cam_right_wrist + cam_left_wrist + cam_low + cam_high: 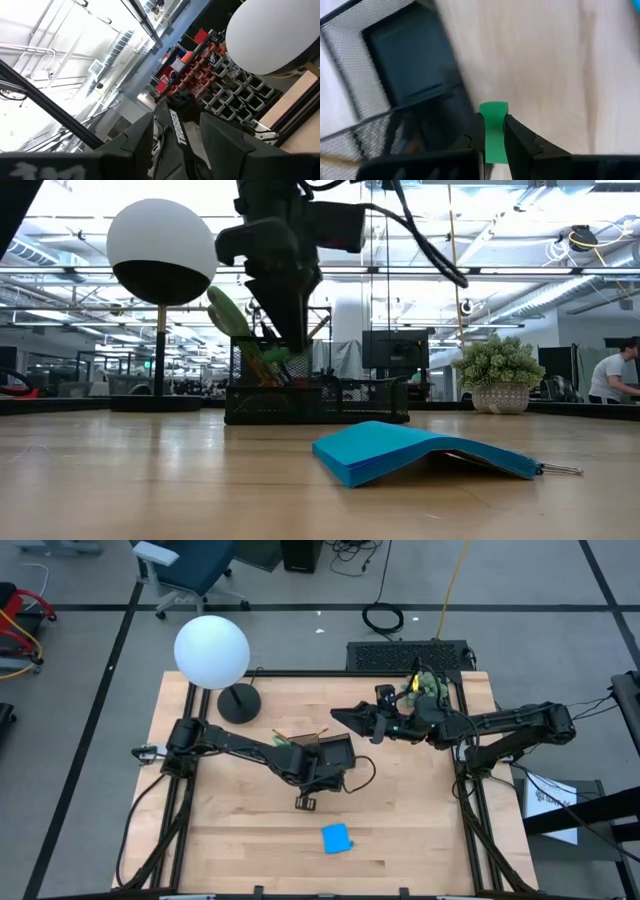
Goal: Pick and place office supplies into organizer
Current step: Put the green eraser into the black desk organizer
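left hand pinches green piece

Left arm: reaches from the table's left edge toward the centre, wrist angled downward. Left gripper: fingers closed tight on a small green piece, which stands up between them.

Right arm: extends from the right edge inward, raised above the table. Right gripper: tilted upward, fingers parted, nothing between them.

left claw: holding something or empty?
Holding. In the left wrist view the left claw is shut on a small green piece, pinched between its fingers next to the black mesh organizer, above the table.
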`<state>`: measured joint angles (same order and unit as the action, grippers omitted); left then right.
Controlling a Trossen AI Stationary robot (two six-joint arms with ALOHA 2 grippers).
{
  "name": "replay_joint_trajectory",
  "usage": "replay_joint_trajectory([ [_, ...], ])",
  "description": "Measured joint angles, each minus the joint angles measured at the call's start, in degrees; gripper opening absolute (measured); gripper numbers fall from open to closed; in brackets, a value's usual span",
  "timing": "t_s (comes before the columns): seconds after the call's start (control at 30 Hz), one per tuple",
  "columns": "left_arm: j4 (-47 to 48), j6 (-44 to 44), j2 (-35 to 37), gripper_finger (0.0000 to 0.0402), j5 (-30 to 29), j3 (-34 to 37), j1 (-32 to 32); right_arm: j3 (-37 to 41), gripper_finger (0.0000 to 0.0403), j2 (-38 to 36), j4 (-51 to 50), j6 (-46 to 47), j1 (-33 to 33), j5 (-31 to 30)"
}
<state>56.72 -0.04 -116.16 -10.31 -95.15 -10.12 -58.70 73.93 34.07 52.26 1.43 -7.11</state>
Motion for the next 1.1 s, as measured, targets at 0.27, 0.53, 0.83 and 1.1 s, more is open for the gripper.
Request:
replay_joint_trajectory([
  [0.27,0.3,1.0,0.8,0.0035,-1.6,0.0,2.7,0.0,0.0151,0.0,0.2,0.2,0.2,2.0],
  [0.53,0.2,1.3,0.8,0.0035,-1.7,0.0,6.2,0.0,0.0151,0.0,1.0,1.2,0.2,2.9],
  [0.83,2.3,0.8,0.8,0.0035,-1.2,0.0,8.5,0.0,0.0151,0.0,1.1,1.3,0.2,3.0],
  [1.1,3.3,1.0,0.8,0.0035,-0.8,0.0,8.5,0.0,0.0151,0.0,1.0,1.1,0.2,3.2],
])
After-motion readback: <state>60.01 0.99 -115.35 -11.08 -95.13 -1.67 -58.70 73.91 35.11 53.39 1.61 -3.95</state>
